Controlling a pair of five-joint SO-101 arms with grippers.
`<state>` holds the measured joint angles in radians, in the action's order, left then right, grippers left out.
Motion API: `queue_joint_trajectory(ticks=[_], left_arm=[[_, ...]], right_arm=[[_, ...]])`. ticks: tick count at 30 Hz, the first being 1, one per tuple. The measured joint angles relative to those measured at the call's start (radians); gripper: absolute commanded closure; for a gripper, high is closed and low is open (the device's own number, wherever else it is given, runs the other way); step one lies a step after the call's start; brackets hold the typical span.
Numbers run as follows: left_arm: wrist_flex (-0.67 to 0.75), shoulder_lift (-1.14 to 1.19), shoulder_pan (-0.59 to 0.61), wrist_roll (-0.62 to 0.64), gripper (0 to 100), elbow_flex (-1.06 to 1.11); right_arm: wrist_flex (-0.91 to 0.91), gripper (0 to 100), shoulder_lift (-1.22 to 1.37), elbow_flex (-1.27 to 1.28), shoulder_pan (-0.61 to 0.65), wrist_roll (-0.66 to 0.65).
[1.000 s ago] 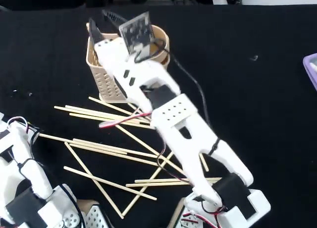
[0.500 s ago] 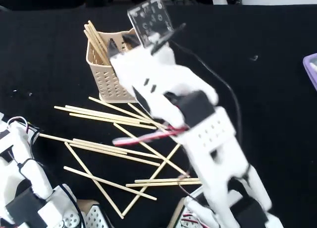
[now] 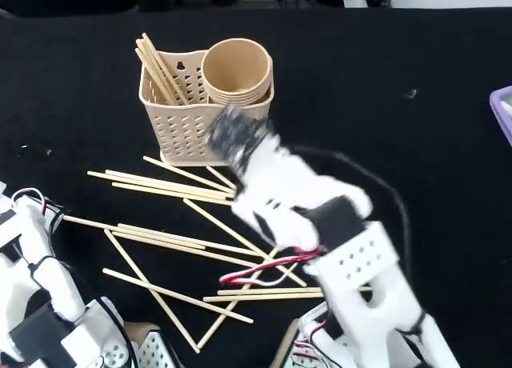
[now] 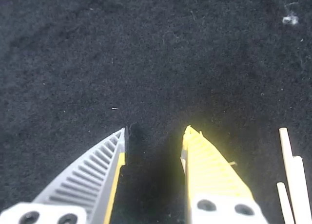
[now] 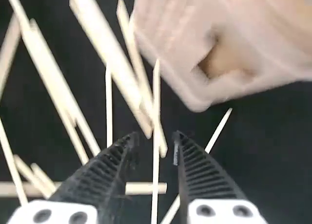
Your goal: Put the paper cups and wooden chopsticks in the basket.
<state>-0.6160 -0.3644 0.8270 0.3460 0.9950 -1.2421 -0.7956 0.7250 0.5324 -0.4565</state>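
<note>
A beige perforated basket [image 3: 182, 124] stands at the back of the black table. It holds stacked paper cups [image 3: 237, 69] and several wooden chopsticks [image 3: 160, 67] leaning in its left corner. More chopsticks [image 3: 172, 242] lie scattered in front of it. My right arm [image 3: 298, 202] hangs over them just in front of the basket. Its gripper [image 5: 155, 138] is open and empty above loose chopsticks [image 5: 109, 53], with the basket [image 5: 219, 63] just ahead. My left arm [image 3: 40, 304] rests at the near left corner. Its gripper [image 4: 156, 131] is open over bare cloth, with chopstick ends [image 4: 292, 180] beside it.
A purple object [image 3: 502, 110] shows at the table's right edge. Black cloth [image 3: 400, 144] lies bare to the right of the basket and behind it. Both arm bases stand along the near edge.
My right arm has pulled back from over the basket toward the near edge and come lower. A bundle of chopsticks now stands in the basket's left corner. The left arm has kept still.
</note>
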Motion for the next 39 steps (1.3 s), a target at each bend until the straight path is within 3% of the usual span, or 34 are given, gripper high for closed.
queue_joint_trajectory(ticks=[3, 11, 27, 34, 39], left_arm=[[0.000, 0.000, 0.000, 0.000, 81, 0.000], [0.000, 0.000, 0.000, 0.000, 81, 0.000], [0.000, 0.000, 0.000, 0.000, 81, 0.000], [0.000, 0.000, 0.000, 0.000, 81, 0.000], [0.000, 0.000, 0.000, 0.000, 81, 0.000]], right_arm=[[0.051, 75.9, -0.003, 0.210, -0.005, -0.109], [0.072, 78.7, -0.005, 0.454, 0.011, -0.341], [0.279, 79.2, -0.014, 0.631, 0.014, -0.414], [0.324, 99.2, -0.014, 0.631, 0.014, -0.414], [0.333, 98.8, -0.023, 0.631, 0.012, -0.416]])
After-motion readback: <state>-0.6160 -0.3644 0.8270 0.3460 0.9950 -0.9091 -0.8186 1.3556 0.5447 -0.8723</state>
